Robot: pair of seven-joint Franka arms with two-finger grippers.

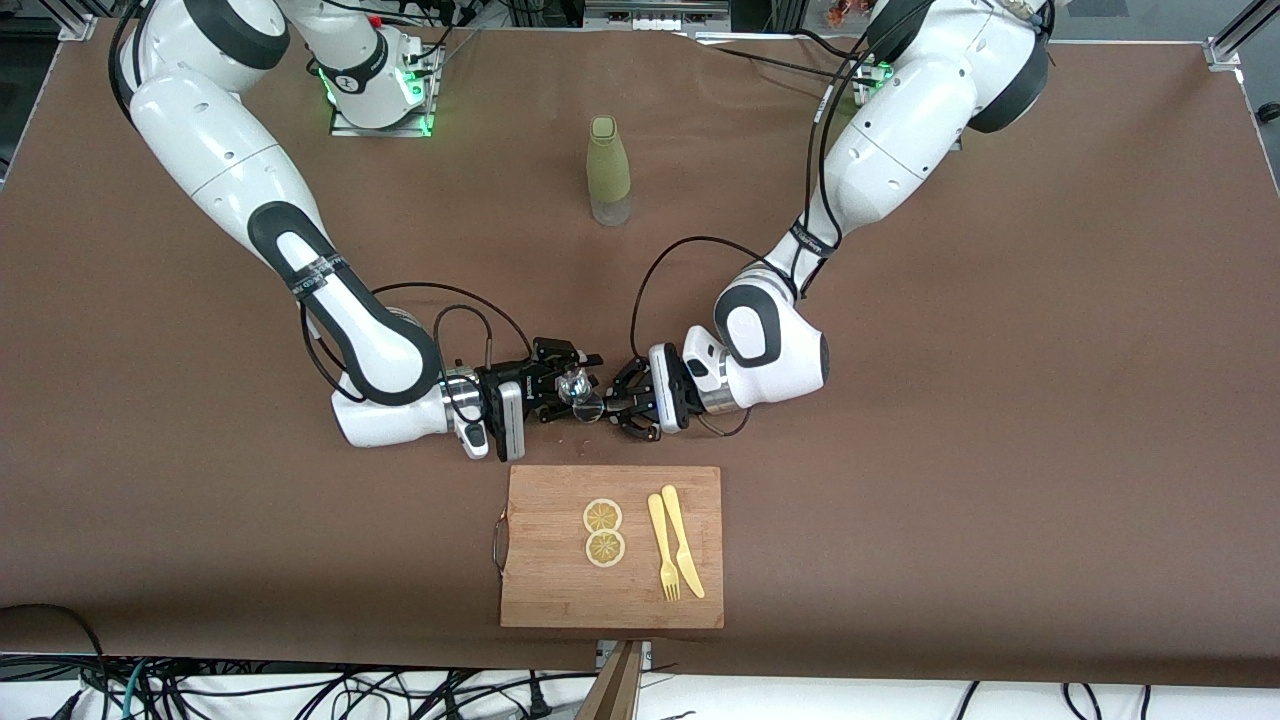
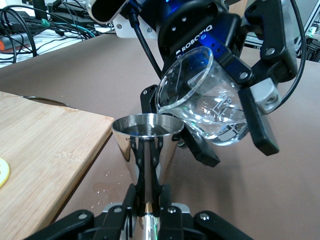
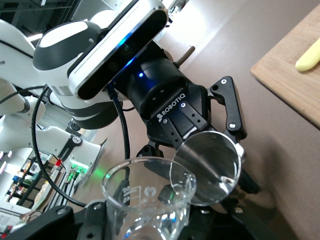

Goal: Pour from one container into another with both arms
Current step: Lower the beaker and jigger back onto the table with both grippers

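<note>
My right gripper (image 1: 568,382) (image 3: 150,222) is shut on a clear glass beaker (image 1: 575,383) (image 2: 200,100) (image 3: 147,192). The beaker is tipped, its lip over the rim of a small steel cup (image 1: 590,406) (image 2: 146,142) (image 3: 205,167). Clear liquid lies in the beaker's lower side. My left gripper (image 1: 612,402) (image 2: 149,192) is shut on the steel cup's narrow base and holds it upright. Both grippers meet low over the table, just past the wooden cutting board's (image 1: 610,590) edge nearest the robots.
On the board lie two lemon slices (image 1: 603,532), a yellow fork (image 1: 662,548) and a yellow knife (image 1: 683,541). A green bottle (image 1: 607,170) stands mid-table, closer to the robots' bases. A few drops (image 2: 102,187) wet the table beside the board.
</note>
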